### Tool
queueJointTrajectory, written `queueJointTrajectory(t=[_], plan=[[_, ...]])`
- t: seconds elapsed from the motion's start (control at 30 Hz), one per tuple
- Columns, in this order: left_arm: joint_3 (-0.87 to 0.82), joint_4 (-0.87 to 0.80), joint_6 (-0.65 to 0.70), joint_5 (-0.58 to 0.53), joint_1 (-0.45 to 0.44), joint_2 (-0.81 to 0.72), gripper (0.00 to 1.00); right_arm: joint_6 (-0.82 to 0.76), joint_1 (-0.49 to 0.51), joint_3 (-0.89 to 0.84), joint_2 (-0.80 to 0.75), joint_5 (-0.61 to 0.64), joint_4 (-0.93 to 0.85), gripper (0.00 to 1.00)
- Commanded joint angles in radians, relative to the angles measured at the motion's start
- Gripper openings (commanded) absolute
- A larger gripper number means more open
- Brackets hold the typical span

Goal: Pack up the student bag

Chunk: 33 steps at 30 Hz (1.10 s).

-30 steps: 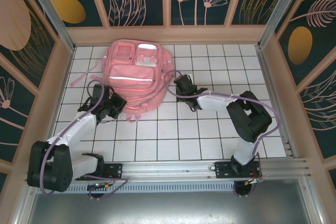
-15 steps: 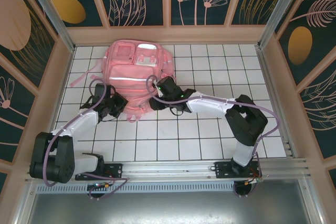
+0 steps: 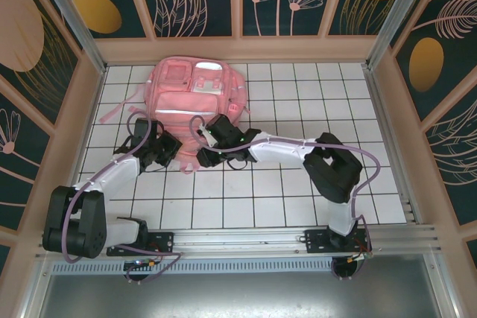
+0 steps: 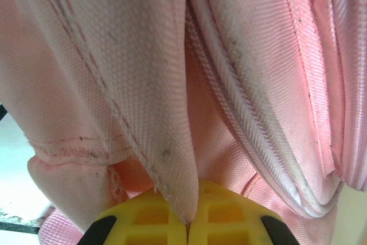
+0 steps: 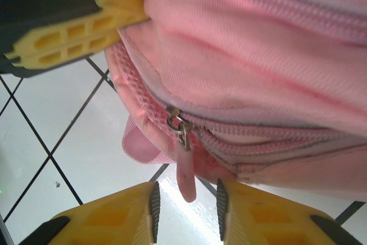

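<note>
Right wrist view: right gripper (image 5: pixel 186 205) jaws apart, straddling zip pull (image 5: pixel 186 179) at near edge of student bag (image 3: pixel 190 98), likely lining up to pinch it and draw zip open. Left gripper (image 4: pixel 187 225) clamped on bag fabric fold, apparently anchoring bag against pull. Bag lies far-left on tiled table (image 3: pixel 298 184).

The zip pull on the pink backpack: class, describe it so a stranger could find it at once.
Start at the student bag, the big pink backpack on the white tiled table. At its near edge, a zip line ends in a metal slider. The zip pull is the small pink tab hanging from it, between the right hand's yellow fingers.
</note>
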Motion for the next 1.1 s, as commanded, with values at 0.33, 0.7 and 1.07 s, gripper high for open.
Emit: queueJointTrajectory(t=[0.33,0.7,1.07], plan=[[0.012,0.036,0.023,0.015,0.000,0.000,0.00,0.089,0.031,0.079,0.089,0.036,-0.002,0.38],[0.005,0.030,0.020,0.014,0.000,-0.019,0.00,0.144,0.031,0.089,0.098,0.159,-0.012,0.00],[0.046,-0.091,0.079,-0.111,0.005,-0.085,0.00,0.202,-0.014,-0.049,-0.026,0.401,-0.143,0.00]])
